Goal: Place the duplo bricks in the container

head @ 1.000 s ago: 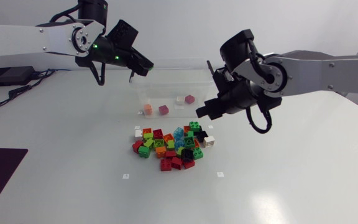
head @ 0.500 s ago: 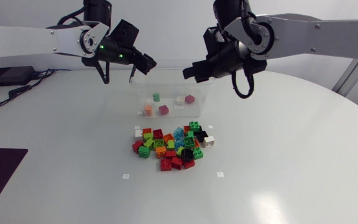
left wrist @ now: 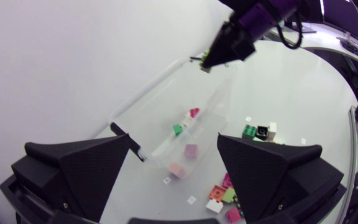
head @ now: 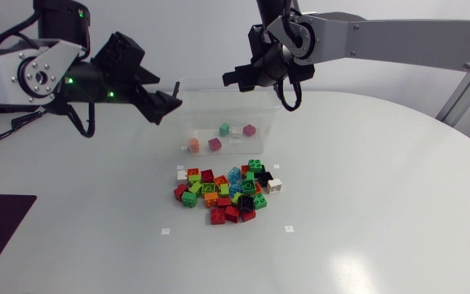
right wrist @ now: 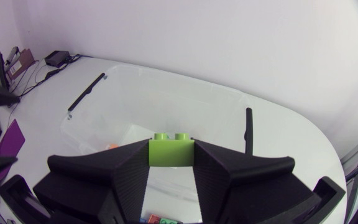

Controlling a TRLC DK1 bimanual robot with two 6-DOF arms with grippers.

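Head view: left gripper [head: 160,104], upper left, fingers apart, empty. Clear container [head: 202,106], upper centre, holds five bricks. Right gripper [head: 230,79], above its rim, is clamped on a lime brick [right wrist: 171,151]. Brick pile [head: 227,194], centre, is not yet moved; judged early.

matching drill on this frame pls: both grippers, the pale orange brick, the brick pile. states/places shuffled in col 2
Things
1. left gripper
2. right gripper
3. pale orange brick
4. brick pile

States or places
A. on the table, outside the container
B. shut on a lime brick
C. open, holding nothing
D. inside the container

Pairs: 1-C, 2-B, 3-D, 4-A
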